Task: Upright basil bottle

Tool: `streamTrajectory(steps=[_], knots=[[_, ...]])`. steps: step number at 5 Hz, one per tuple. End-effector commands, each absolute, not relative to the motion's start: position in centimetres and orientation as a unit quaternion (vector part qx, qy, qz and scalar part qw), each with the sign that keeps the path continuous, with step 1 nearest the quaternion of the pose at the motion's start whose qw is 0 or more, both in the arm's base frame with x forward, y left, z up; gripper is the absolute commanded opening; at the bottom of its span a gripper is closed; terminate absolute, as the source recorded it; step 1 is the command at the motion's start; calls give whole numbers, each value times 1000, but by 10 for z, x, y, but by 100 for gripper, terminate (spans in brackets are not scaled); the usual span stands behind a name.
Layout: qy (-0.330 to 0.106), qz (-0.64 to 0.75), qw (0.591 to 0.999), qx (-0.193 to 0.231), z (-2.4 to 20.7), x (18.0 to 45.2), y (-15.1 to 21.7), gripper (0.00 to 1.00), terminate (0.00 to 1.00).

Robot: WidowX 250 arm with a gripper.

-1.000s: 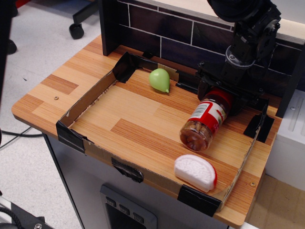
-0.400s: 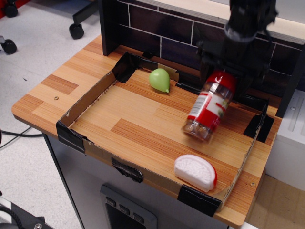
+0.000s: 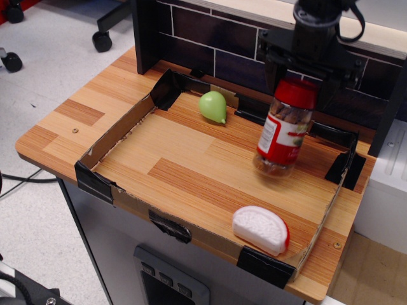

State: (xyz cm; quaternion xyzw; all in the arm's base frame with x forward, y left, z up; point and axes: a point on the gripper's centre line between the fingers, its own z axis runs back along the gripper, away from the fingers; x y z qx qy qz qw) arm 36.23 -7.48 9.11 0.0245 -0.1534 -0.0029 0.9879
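The basil bottle (image 3: 284,130) is a clear jar with a red lid, a red-and-white label and brownish contents. It hangs nearly upright, tilted slightly, with its base at or just above the tray floor at the right. My black gripper (image 3: 296,79) comes down from above and is shut on the bottle at its red lid. The fingers are partly hidden behind the lid.
A shallow cardboard tray (image 3: 121,130) with black taped corners lies on the wooden table. A green pear-shaped toy (image 3: 213,106) sits at the tray's back. A white half-round piece with a red edge (image 3: 261,229) lies at the front right. A dark brick-pattern wall (image 3: 210,38) stands behind.
The bottle lay on its side a second ago. My gripper has risen with the lid in its hold, and the bottle has swung from lying to nearly upright.
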Motion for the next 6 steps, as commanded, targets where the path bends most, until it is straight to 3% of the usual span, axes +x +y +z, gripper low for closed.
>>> streamTrajectory(steps=[1,2,3,5,6], knots=[[-253,-23,967,14,116,360,-72,0,0],[-290,-35,956,23,109,359,-75,0,0],[-296,-36,955,12,110,359,-75,100,0],[-273,-32,961,1,121,356,-74,100,0],[-259,-14,966,-10,140,356,-71,100,0]])
